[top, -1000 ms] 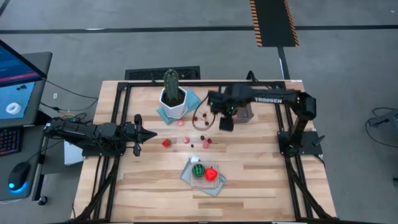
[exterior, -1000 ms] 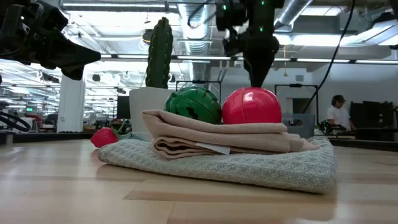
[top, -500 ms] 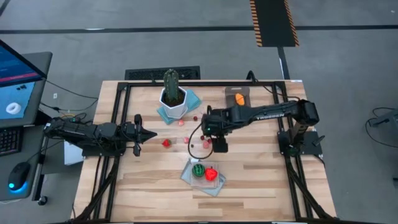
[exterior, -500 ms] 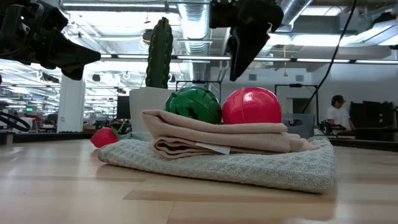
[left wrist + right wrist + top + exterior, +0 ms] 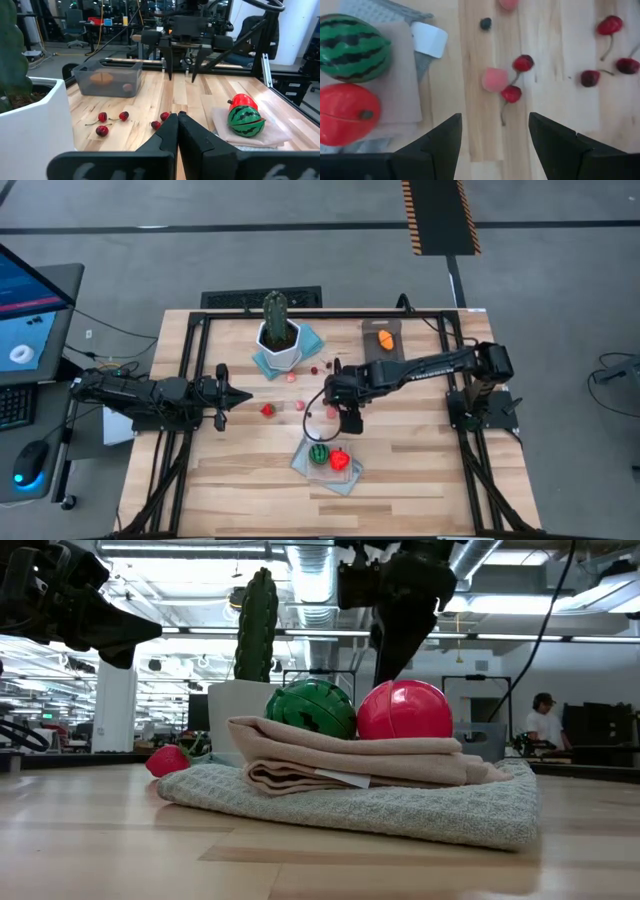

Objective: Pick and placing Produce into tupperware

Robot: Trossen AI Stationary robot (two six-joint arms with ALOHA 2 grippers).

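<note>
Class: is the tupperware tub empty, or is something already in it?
Not empty. The tupperware holds an orange piece, seen from above and through its translucent wall in the left wrist view.

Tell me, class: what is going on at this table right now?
A two-armed robot is sorting toy produce into a tub. One orange piece already lies in the tub. The right claw hangs open and empty above the middle of the table, over the cherries and near the cloth that carries the watermelon and the red piece. The left claw waits shut at the table's left side. A potted cactus stands at the back.
</note>
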